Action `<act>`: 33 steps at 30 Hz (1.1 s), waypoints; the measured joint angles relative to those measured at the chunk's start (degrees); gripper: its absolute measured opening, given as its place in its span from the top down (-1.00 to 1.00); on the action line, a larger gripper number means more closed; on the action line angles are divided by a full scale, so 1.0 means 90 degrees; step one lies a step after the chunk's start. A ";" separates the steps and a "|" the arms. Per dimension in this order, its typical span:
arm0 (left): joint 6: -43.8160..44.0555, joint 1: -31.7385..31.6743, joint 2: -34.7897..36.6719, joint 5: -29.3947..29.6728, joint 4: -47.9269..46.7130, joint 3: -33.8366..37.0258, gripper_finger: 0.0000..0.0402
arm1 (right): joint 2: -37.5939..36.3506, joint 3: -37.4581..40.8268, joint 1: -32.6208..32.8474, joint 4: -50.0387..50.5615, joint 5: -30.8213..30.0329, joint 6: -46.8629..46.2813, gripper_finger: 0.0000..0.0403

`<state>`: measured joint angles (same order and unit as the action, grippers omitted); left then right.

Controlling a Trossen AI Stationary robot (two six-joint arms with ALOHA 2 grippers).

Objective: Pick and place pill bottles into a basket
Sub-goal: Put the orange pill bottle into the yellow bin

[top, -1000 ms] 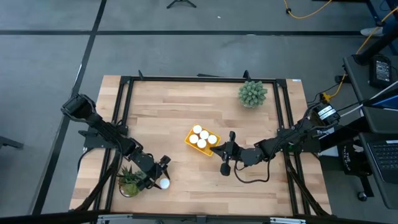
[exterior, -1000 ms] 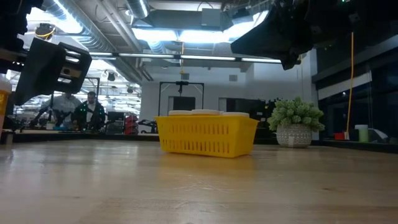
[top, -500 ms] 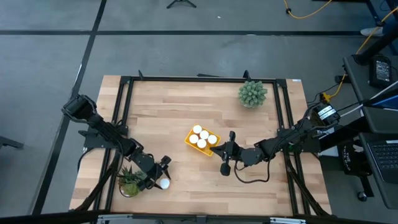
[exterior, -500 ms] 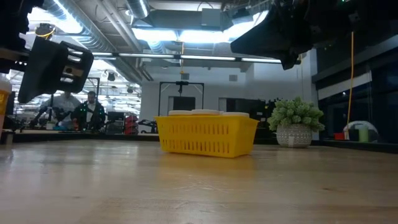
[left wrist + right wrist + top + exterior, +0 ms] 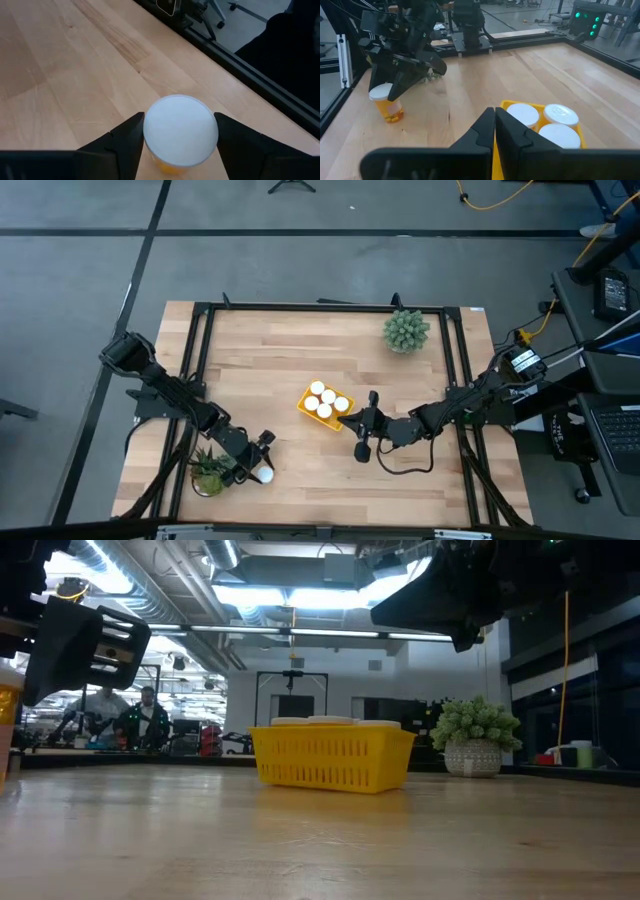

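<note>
my left claw [image 5: 180,150] is matt black plastic, closed on a pill bottle [image 5: 180,137] of clear orange plastic with a smooth, matt white cap. the surface [image 5: 270,350] is pale, satin wood planks framed in black metal, and the basket [image 5: 333,761] is bright yellow slotted plastic.

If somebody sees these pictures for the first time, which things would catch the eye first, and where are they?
The bright-yellow rectangular basket at the middle of the wooden table stands out first, with five white-capped orange pill bottles inside. Next comes the last orange pill bottle with a round white cap, near the table's front left corner beside a small green potted plant, between the fingers of the left gripper. The right gripper, shut, hovers just right of the basket.
</note>
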<state>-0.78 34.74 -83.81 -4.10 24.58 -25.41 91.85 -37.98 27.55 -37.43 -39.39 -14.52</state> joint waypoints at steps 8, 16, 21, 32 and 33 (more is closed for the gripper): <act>-0.0008 0.0000 0.0042 0.0000 0.0015 0.0000 -0.08 | -0.0002 0.0000 0.0000 0.0002 -0.0001 0.0000 0.91; -0.0357 -0.0047 0.0680 -0.0003 -0.0273 0.0000 -0.08 | -0.0002 0.0000 0.0000 0.0002 0.0000 0.0000 0.91; -0.0347 -0.0239 0.1363 0.0000 -0.0883 0.0002 -0.08 | -0.0002 0.0000 0.0014 0.0004 0.0036 0.0141 0.91; -0.0404 -0.1049 0.2235 0.0798 -0.1243 0.0002 -0.08 | -0.0100 -0.0002 0.0260 0.0516 0.0568 0.0123 0.98; -0.0415 -0.1133 0.2237 0.0809 -0.1237 0.0002 -0.08 | -0.0158 -0.0002 0.0267 0.0626 0.0553 0.0119 0.98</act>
<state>-4.51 24.54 -63.68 3.18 13.44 -25.39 90.43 -38.00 29.95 -31.80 -34.41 -13.45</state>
